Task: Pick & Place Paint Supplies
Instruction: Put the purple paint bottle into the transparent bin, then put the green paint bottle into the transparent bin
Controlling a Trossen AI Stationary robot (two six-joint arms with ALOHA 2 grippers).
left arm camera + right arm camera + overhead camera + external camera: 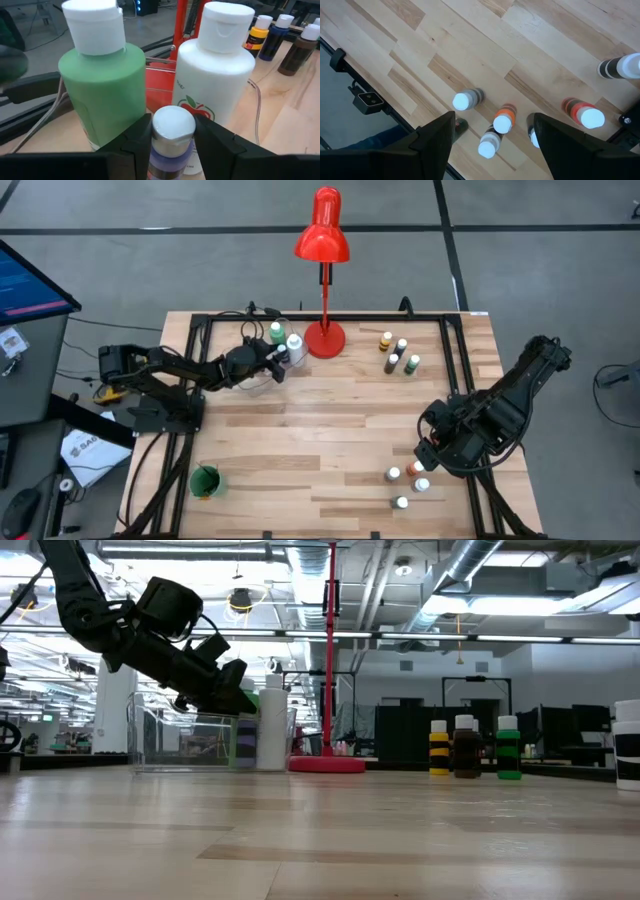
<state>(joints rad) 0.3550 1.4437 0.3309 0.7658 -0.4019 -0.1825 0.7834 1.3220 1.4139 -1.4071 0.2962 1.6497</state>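
Here the left end effector [278, 360] reaches in from nine o'clock toward the twelve o'clock edge of the worktop [330, 430], beside the red lamp [323, 240]. In the left wrist view its fingers [134, 145] flank a small purple bottle [171, 142] with a pale cap; whether they press on it or stand just clear cannot be told. Directly behind that bottle stand a green bottle [102, 80] and a white bottle [215, 75], both white-capped, inside a clear container [165, 740]. Four more small bottles [398, 352] are grouped near one o'clock. The right end effector [490, 135] hangs released, jaws wide apart, above a cluster of bottles [408, 477] near five o'clock, gripping nothing. A green cup [205, 480] sits near seven o'clock.
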